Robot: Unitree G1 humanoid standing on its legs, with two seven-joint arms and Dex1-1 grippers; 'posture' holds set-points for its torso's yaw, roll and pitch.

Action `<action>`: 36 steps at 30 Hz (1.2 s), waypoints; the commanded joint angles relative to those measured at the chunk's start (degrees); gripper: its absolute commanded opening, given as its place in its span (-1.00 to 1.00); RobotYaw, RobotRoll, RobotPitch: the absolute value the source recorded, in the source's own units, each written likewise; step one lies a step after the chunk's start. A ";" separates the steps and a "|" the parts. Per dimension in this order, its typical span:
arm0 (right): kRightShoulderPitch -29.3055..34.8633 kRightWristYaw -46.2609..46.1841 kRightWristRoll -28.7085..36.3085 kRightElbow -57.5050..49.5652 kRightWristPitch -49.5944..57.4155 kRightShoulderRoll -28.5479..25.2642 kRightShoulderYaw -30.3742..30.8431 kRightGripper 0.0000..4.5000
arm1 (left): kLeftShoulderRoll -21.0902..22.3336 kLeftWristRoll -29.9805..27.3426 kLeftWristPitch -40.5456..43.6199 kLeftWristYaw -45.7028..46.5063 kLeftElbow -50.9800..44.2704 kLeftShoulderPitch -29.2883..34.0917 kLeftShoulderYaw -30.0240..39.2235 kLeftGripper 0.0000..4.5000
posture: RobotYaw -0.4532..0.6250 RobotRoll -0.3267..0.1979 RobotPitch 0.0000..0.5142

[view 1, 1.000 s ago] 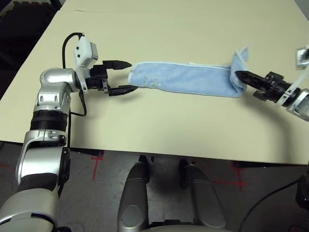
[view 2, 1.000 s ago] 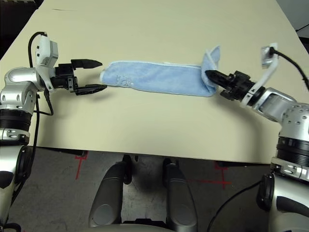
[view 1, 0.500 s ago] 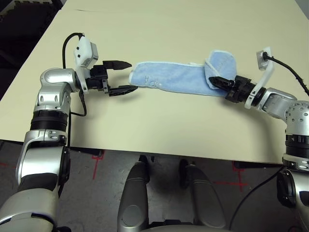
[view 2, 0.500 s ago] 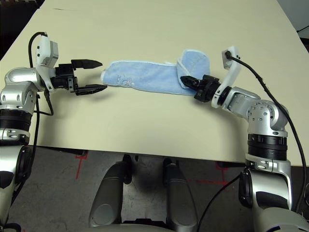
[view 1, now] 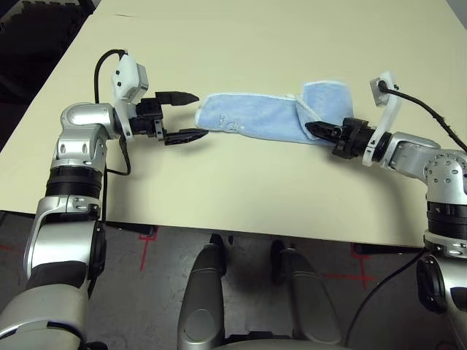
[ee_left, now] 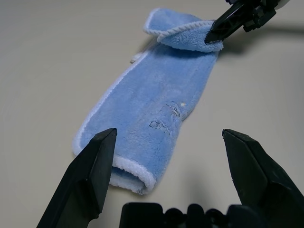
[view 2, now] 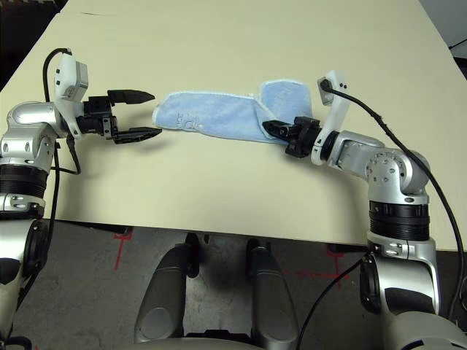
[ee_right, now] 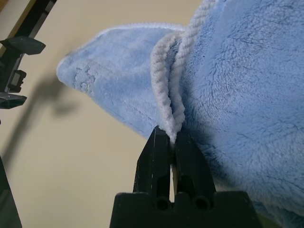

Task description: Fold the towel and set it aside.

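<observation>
One light-blue terry towel (view 1: 259,120), soft, limp: your right gripper (ee_right: 170,137) pinched its white corded edge; your left gripper (view 1: 191,114) stood apart, empty. Best held by corners.

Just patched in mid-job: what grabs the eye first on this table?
A long light-blue terry towel with white edging lies across the beige table, its right end folded back over itself. The right gripper pinches that folded end's white edge. The left gripper hangs wide open at the towel's other end, not touching it.

towel's (view 1: 263,120) dark print too small to read, right end folded over
</observation>
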 commanded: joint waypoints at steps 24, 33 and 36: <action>-11.83 44.02 -26.43 37.56 -71.30 -9.74 9.20 0.38 | -1.51 -0.34 2.56 0.17 -4.07 1.87 -0.62 1.00 | -0.08 0.25 0.06; -22.74 53.04 -31.45 62.54 -81.60 -7.63 9.15 -0.99 | -1.71 -1.39 4.99 2.55 -6.76 2.27 0.76 1.00 | 0.02 0.25 0.08; -24.11 53.62 -32.68 65.15 -82.32 -7.11 9.02 -0.99 | -1.79 -1.48 4.59 2.71 -6.22 1.86 0.71 1.00 | 0.01 0.25 0.08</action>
